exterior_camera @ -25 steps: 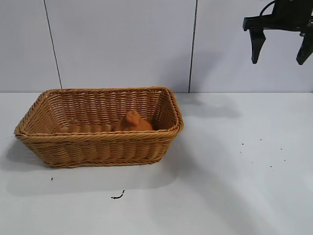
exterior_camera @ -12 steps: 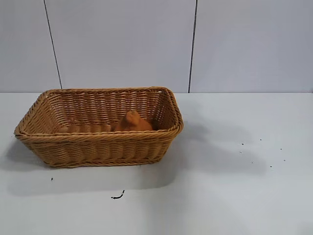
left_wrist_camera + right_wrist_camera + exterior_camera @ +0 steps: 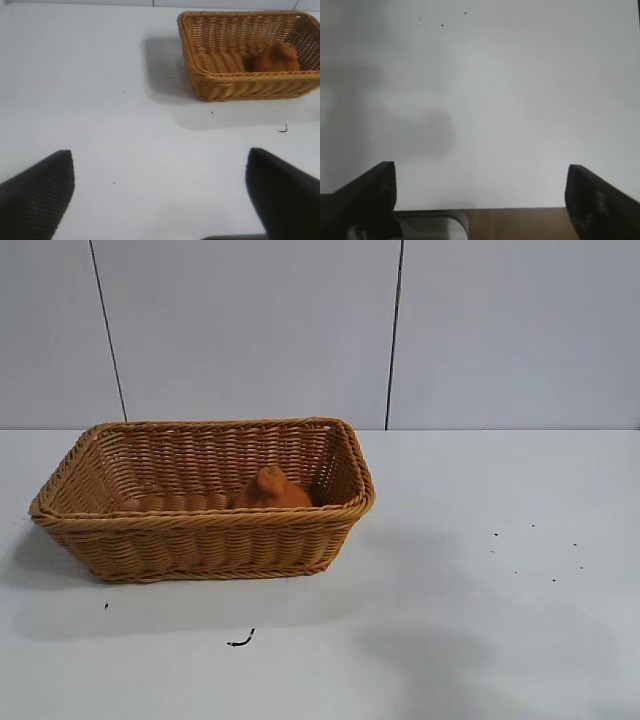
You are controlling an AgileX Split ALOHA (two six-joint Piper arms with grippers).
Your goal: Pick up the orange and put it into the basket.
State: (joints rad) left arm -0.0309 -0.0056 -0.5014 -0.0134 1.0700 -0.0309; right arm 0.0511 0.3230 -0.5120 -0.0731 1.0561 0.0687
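The orange [image 3: 271,488] lies inside the tan wicker basket [image 3: 200,525], toward the basket's right end. The left wrist view shows the orange [image 3: 276,58] in the basket [image 3: 235,85] too. Neither arm shows in the exterior view. My left gripper [image 3: 160,170] is open and empty above bare table, well away from the basket. My right gripper [image 3: 481,182] is open and empty above the table's edge.
The white table [image 3: 480,620] carries a small dark scrap [image 3: 240,641] in front of the basket and several dark specks [image 3: 553,580] at the right. A brown floor strip [image 3: 520,224] shows past the table edge in the right wrist view.
The right gripper, seen at the upper right a second ago, has left the exterior view. Its shadow has slid across the table toward the front. Basket and orange have not moved.
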